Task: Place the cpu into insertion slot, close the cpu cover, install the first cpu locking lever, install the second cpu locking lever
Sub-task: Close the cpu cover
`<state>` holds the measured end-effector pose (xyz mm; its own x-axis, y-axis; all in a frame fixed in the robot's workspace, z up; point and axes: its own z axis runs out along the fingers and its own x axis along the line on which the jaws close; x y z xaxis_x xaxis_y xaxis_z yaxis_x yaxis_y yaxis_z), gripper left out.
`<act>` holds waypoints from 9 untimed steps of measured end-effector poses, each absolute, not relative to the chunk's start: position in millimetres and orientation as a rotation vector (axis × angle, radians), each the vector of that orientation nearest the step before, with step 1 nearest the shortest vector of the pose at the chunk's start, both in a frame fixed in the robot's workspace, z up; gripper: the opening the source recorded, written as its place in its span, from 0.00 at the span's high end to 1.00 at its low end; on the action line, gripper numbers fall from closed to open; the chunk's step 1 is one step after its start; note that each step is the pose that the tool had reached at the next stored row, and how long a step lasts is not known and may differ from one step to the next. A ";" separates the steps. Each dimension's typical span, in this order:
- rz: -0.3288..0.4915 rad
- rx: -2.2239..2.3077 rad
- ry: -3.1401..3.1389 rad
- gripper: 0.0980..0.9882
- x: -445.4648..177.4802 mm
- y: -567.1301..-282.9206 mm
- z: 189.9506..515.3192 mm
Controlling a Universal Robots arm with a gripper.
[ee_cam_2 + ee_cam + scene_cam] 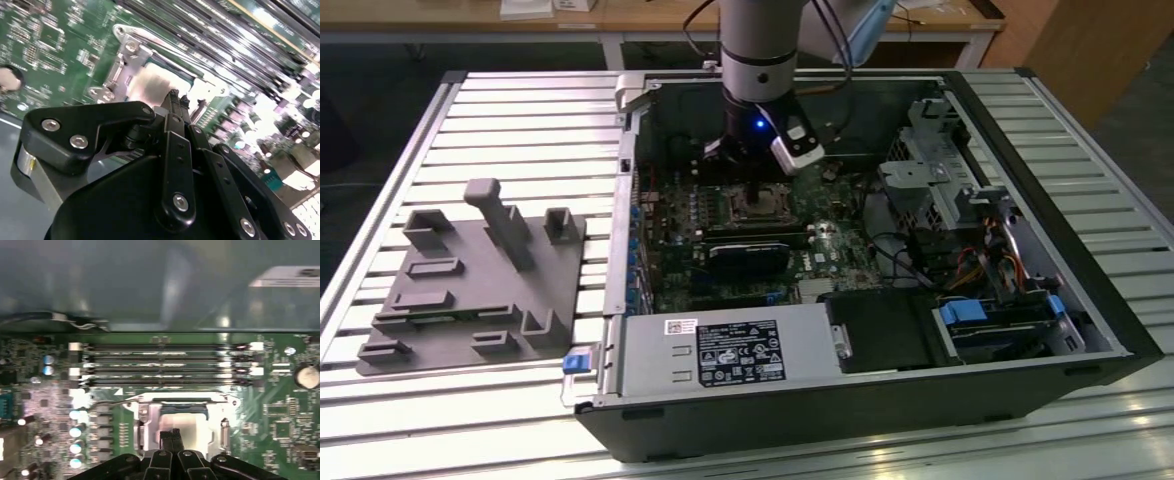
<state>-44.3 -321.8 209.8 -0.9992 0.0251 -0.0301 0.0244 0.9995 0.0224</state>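
Exterior view, from its left to its right. A grey moulded fixture (467, 290) with upright posts and recesses lies on the slatted metal counter (400, 150), near the counter's edge on the exterior view's left. Beside it, an open computer case (854, 420) lies on its side and takes up the counter's middle and the exterior view's right. The grey power supply box (720, 352) sits at the case's near wall. The arm (758, 50) comes down from above into the case, over the green circuit board. The insertion slot (754, 207) lies just below the arm's end, and a black card (750, 258) lies nearer the power supply. A drive bay with blue tabs (981, 312) fills the case's corner on the exterior view's right.

In both wrist views the gripper (172, 434) (177, 97) has its fingertips drawn together, with nothing visible between them. They hang just over the cpu (192, 427) (150, 82). The cpu's pale face shows through the window of the cpu cover (145, 412) (125, 55), seated in the slot. Whether the tips touch the chip cannot be told. A silvery wire locking lever (107, 401) (150, 34) runs between the cover and the long memory slots (165, 365).
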 end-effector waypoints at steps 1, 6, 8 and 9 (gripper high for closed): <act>0.034 0.039 3.111 0.99 -41.0 -321.8 209.7; 0.034 0.039 3.112 0.99 -35.3 -321.9 210.3; 0.034 0.039 3.112 0.99 -35.3 -321.8 212.9; 0.034 0.039 3.112 0.99 -35.2 -321.8 215.0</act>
